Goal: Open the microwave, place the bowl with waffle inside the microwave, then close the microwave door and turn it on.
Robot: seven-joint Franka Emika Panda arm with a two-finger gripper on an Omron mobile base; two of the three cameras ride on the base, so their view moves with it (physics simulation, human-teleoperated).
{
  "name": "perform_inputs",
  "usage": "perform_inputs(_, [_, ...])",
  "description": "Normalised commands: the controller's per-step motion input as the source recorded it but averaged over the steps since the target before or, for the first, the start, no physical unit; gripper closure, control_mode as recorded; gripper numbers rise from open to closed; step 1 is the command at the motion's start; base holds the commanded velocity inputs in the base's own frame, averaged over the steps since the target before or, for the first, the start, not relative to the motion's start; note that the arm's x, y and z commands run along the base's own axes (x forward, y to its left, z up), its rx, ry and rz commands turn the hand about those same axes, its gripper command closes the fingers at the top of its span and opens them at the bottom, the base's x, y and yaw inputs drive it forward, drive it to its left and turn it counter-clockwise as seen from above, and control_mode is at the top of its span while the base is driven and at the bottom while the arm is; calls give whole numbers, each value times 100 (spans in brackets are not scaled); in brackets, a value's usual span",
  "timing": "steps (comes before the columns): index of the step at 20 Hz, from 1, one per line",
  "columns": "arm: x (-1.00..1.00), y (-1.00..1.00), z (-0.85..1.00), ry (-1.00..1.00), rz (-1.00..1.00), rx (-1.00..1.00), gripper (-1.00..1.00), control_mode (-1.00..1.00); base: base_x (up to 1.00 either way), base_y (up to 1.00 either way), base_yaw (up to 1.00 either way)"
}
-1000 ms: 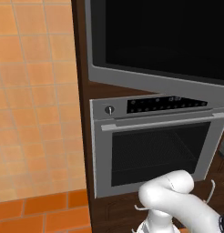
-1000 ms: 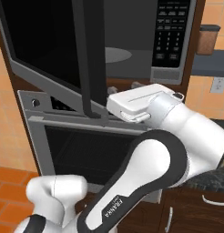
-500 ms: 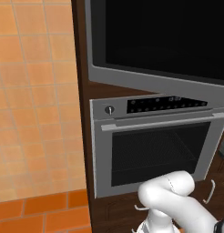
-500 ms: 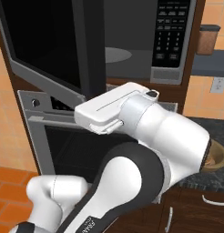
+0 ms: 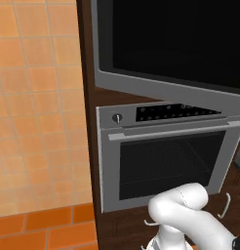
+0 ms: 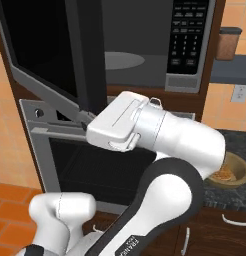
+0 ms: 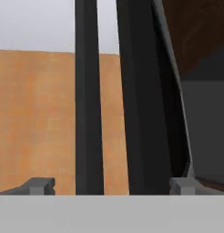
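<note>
2 fingers (image 7: 42,185) of the gripper (image 7: 113,185) stand spread wide, grasping nothing, with the dark bar (image 7: 89,100) of the microwave door (image 6: 45,47) rising between them. That door hangs swung open to the left, above the grey oven (image 5: 166,156). Behind it the microwave (image 6: 145,45) shows its open cavity and round plate. Off to the right, the bowl (image 6: 230,171) with the waffle (image 6: 222,174) sits on the dark tabletop (image 6: 235,142) near its front edge.
</note>
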Motion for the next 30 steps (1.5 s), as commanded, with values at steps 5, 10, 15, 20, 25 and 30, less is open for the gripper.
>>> perform_inputs(5, [-51,77,0,0,26,-3,-100,-100,0,0,0])
perform_inputs(10, [-48,100,0,0,18,-4,-100,-100,0,0,0])
perform_inputs(15, [-69,84,0,0,31,-2,-100,-100,0,0,0])
perform_inputs(20, [-87,82,0,0,25,-6,-100,-100,0,0,0])
perform_inputs(25, [-76,65,0,0,5,-4,-100,-100,0,0,0])
perform_inputs(30, [-22,45,0,0,-2,0,-100,-100,0,0,0])
